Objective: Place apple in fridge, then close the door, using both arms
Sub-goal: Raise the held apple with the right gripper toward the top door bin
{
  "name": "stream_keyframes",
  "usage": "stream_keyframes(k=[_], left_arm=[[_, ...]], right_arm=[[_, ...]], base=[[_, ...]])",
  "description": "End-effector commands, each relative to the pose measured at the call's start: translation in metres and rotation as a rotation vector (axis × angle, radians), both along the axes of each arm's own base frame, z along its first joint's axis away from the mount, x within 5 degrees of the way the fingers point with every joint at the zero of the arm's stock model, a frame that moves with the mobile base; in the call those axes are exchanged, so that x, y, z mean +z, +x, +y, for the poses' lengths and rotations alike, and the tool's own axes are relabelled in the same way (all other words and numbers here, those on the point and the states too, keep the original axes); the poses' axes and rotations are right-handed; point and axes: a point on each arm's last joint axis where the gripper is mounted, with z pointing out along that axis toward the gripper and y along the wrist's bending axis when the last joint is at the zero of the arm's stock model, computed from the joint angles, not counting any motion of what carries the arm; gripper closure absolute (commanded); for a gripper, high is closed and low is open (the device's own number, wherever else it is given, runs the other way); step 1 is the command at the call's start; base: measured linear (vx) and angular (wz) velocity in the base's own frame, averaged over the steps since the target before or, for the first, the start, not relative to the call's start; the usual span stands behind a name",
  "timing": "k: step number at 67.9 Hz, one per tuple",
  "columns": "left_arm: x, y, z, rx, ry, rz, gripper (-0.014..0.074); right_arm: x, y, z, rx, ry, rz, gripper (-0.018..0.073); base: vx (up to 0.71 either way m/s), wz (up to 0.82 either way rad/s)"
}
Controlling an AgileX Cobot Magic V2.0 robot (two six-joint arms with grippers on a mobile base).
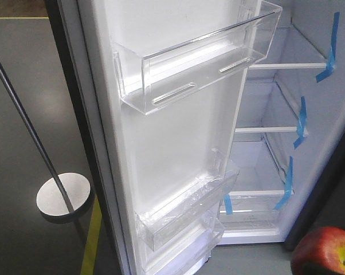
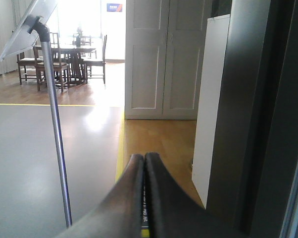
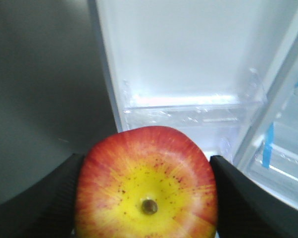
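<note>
The fridge [image 1: 275,97] stands open, its white shelves marked with blue tape strips. The door [image 1: 172,143] is swung wide, white inside, with clear bins. The red and yellow apple [image 3: 146,183] is gripped between the two black fingers [image 3: 55,198] of my right gripper [image 3: 146,198], facing the door's lower bin [image 3: 188,116]. The apple also shows at the bottom right of the front view [image 1: 326,251], in front of the fridge opening. My left gripper [image 2: 144,158] is shut and empty, beside the dark grey fridge side [image 2: 248,114], pointing along the floor.
A metal stand with a round base [image 1: 62,197] and slanted pole stands left of the door; its pole [image 2: 57,139] is near my left gripper. White cabinets [image 2: 164,59] and a dining table with chairs [image 2: 65,59] lie beyond. A yellow floor line [image 1: 92,240] runs below the door.
</note>
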Motion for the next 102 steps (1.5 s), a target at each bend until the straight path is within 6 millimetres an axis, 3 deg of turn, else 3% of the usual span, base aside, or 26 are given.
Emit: stream_keyframes(k=[1,9,16,46,67,80,102], left_arm=[[0.004,-0.001,0.000,-0.001,-0.005,-0.080,0.0603],[0.004,-0.001,0.000,-0.001,-0.005,-0.080,0.0603],[0.004,-0.001,0.000,-0.001,-0.005,-0.080,0.0603],[0.004,-0.001,0.000,-0.001,-0.005,-0.080,0.0603],[0.004,-0.001,0.000,-0.001,-0.005,-0.080,0.0603],[0.004,-0.001,0.000,-0.001,-0.005,-0.080,0.0603],[0.004,-0.001,0.000,-0.001,-0.005,-0.080,0.0603]], right_arm=[[0.006,0.022,-0.001,-0.081,0.011,-0.006,0.0359],[0.000,0.048,0.002,-0.109,0.003,0.042,0.0357],[0.010,0.067,0.004,-0.129,0.007,0.027,0.0356],[0.149,0.134,0.020,-0.043,0.032,-0.295,0.0354],[0.213,0.183,0.042,0.097,0.149,-0.478,0.0351],[0.220,0.224,0.051,0.108,0.166,-0.503,0.0344],[0.196,0.275,0.057,0.062,0.161,-0.474,0.0334]], base=[[0.00,0.00],[0.00,0.00],[0.00,0.00],[0.00,0.00],[0.00,0.00],[0.00,0.00],[0.00,0.00]])
